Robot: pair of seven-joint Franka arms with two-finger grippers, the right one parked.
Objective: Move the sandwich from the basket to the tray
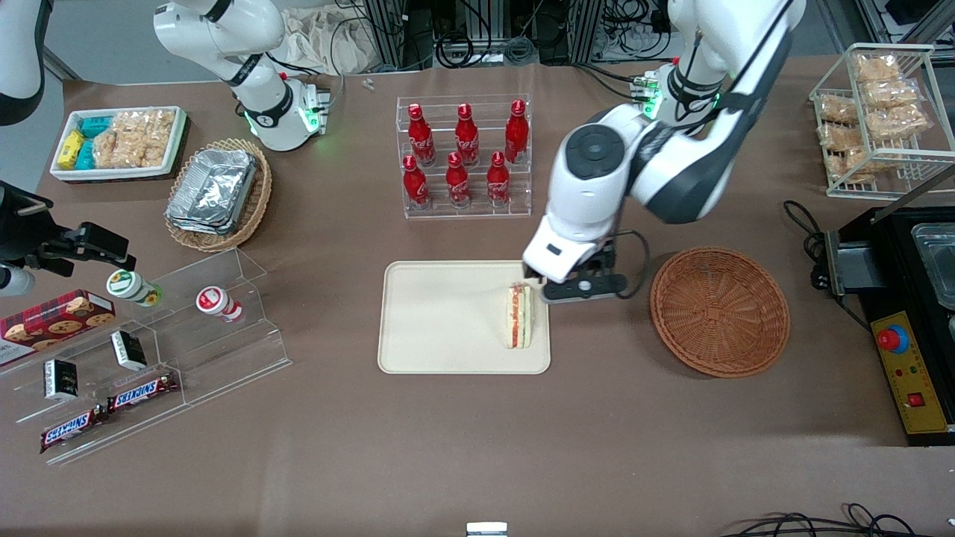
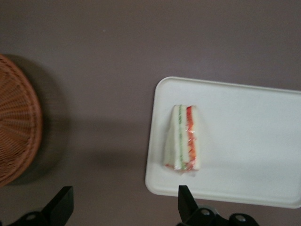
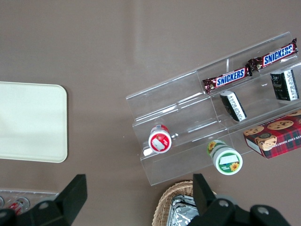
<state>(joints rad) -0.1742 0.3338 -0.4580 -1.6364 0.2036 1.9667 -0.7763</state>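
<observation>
Looking from the front camera outward, I find the sandwich (image 1: 518,316) lying on the tray (image 1: 440,321), near the edge that faces the basket (image 1: 720,311), cut side up with its red and green layers showing. Nothing lies in the basket, so I judge the placing done; only pulling the arm clear seems left. My gripper (image 1: 561,287) hangs well above the tray's edge, farther from the camera than the sandwich. From the wrist camera its fingers (image 2: 185,201) stand spread wide, released, touching nothing. Their tips are cut off there, but the fingers show from the front.
</observation>
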